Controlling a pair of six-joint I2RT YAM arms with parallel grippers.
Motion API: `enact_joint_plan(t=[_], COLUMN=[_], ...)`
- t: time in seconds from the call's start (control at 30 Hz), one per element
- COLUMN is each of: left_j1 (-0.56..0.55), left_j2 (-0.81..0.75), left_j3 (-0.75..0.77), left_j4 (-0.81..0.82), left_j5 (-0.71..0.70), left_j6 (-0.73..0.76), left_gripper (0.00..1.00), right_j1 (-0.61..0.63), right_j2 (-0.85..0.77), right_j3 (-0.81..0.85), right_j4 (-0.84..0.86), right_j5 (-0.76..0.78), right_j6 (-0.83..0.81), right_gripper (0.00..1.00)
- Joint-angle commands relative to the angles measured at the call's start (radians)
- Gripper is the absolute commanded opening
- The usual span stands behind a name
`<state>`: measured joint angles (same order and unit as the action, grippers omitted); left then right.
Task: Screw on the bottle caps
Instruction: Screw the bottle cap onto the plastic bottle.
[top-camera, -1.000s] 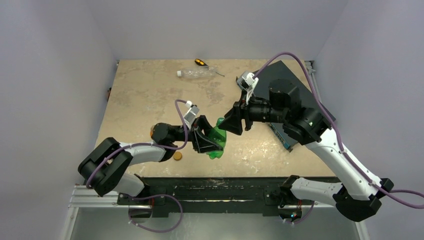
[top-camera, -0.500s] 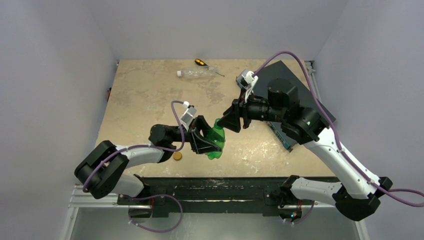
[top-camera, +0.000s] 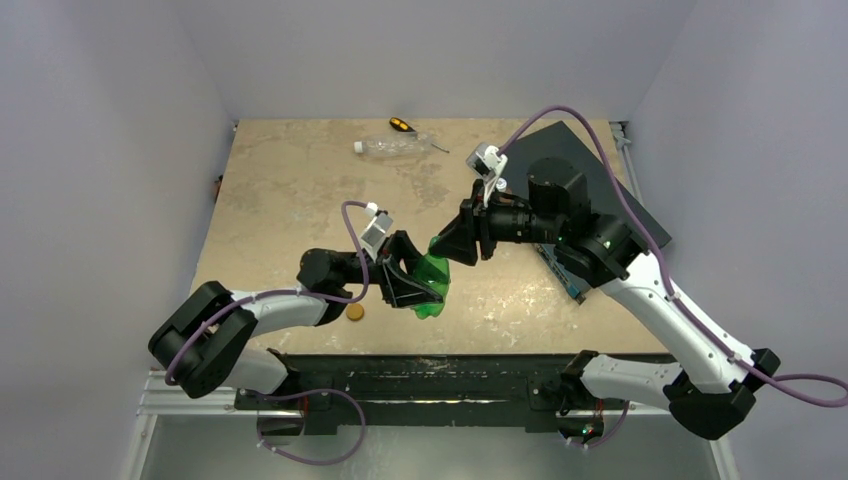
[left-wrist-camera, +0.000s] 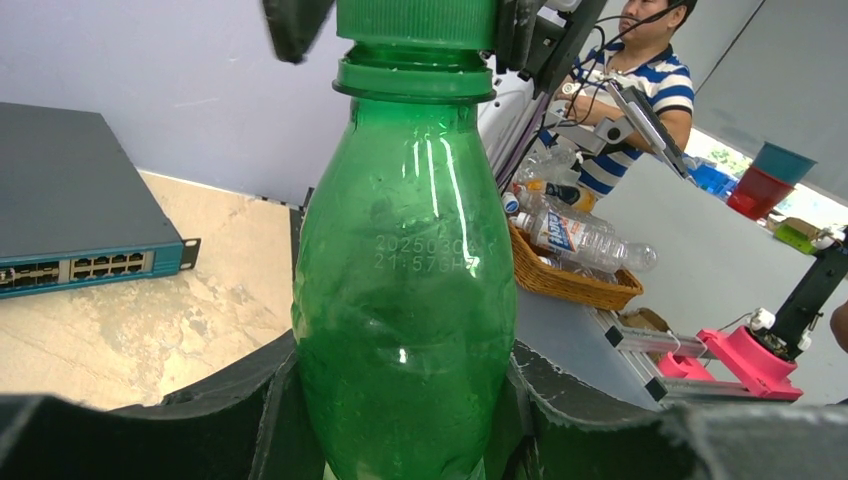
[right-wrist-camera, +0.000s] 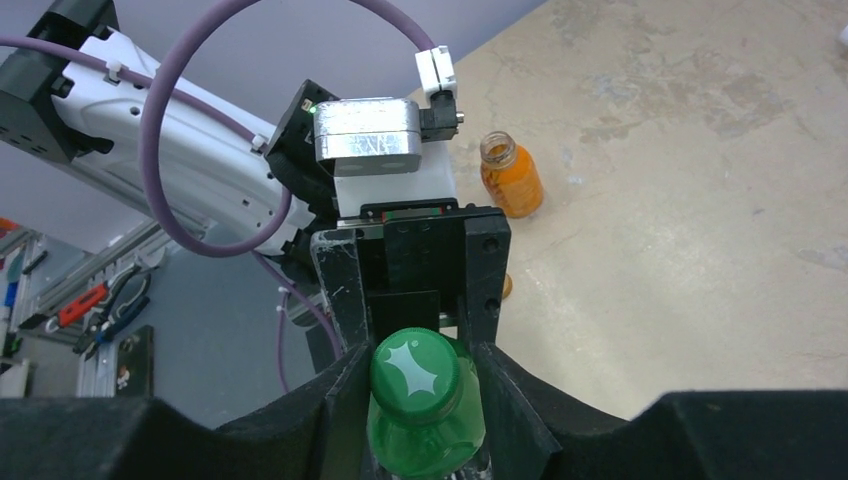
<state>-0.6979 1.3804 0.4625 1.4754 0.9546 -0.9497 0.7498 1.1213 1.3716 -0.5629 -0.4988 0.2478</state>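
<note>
Over the near middle of the table (top-camera: 290, 200), the left claw (top-camera: 415, 283) is clamped on the body of the green bottle (left-wrist-camera: 405, 300), whose neck points toward the right claw (top-camera: 447, 247). The green cap (right-wrist-camera: 413, 365) sits on the bottle's neck, between the right claw's fingers. They flank it closely, but I cannot tell whether they grip it.
</note>
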Motion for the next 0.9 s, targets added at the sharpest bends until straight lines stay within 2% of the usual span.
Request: enact_joint_plan(t=[0.0,0.17,0.23,0.33,0.43,0.53,0.7,0.8,0.87], left_j1=[0.004,0.005,0.006,0.002,0.001,-0.012,-0.082,-0.146,-0.173], left_j2=[-0.026,-0.032,-0.063,-0.138,-0.179,-0.181,-0.146,-0.111,-0.085], left_j3=[0.002,0.002,0.013,0.077,0.174,0.261,0.386,0.446,0.484], left_j4=[0.132,0.059,-0.103,-0.513,-0.794,-0.973,-1.138,-1.178,-1.197], left_j5=[-0.004,-0.025,-0.079,-0.223,-0.425,-0.622,-0.934,-1.110,-1.191], left_j6=[0.015,0.066,0.170,0.415,0.566,0.645,0.747,0.793,0.817], left_gripper=[0.00,0.00,0.00,0.00,0.00,0.00,0.00,0.00,0.00], right_j1=[-0.003,-0.004,-0.002,0.000,0.008,0.033,0.110,0.172,0.187], right_j2=[-0.014,-0.015,-0.007,0.006,0.019,0.056,0.175,0.253,0.286], right_j3=[-0.004,-0.007,-0.005,-0.004,-0.002,0.015,0.116,0.186,0.213], right_j4=[0.052,0.073,0.067,0.057,0.033,-0.010,-0.128,-0.161,-0.150], right_j5=[-0.032,-0.013,0.002,0.049,0.175,0.361,0.680,0.801,0.822], right_j6=[0.027,0.053,0.066,0.103,0.159,0.225,0.365,0.433,0.462], right_gripper=[0.43,0.27,0.19,0.11,0.08,0.07,0.05,0.05,0.05])
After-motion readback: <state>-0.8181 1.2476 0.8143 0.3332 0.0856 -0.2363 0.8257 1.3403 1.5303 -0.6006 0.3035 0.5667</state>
